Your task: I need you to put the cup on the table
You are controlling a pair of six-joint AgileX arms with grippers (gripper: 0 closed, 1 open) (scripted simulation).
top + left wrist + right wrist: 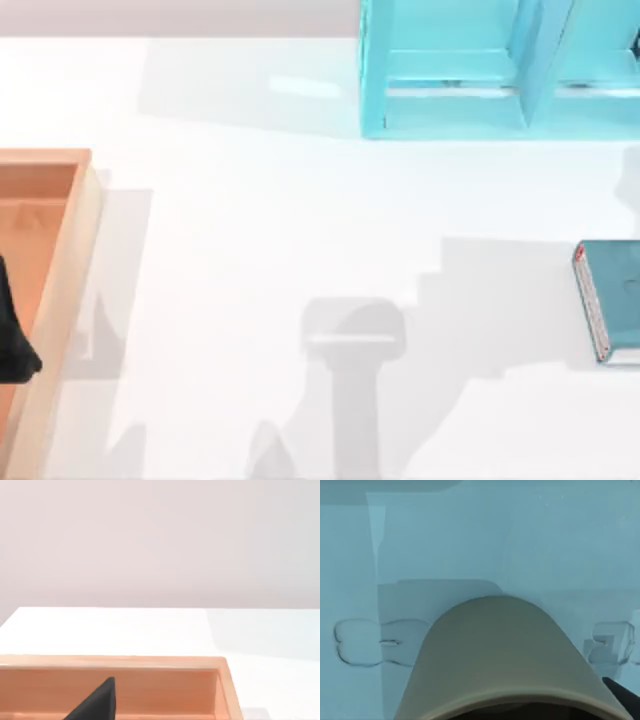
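1. Cup placement cannot be read from the top view; what is seen there is the white table point(300, 300), with a light wooden tray point(50, 300) at its left edge, a turquoise shelf unit point(470, 70) at the far side toward the right, and a teal book point(610, 300) lying flat at the right edge. A dark part of the left arm point(12, 335) is seen over the tray's inside at the left border; whether its fingers are apart or together cannot be told. Grey shadows are cast across the middle of the tabletop.

2. In the left wrist view, the tray's wooden rim point(125, 661) and inner wall are shown, with the table point(150, 630) stretching beyond it. One dark fingertip point(97, 702) of the left gripper is seen over the tray's inside.

3. In the right wrist view, the cup point(495, 655) is seen very close, an olive-grey cylinder with its rim nearest the camera, set against a pale turquoise surface point(470, 540). A dark finger point(625, 697) of the right gripper is seen just beside the cup's rim; whether the cup is clamped cannot be told.
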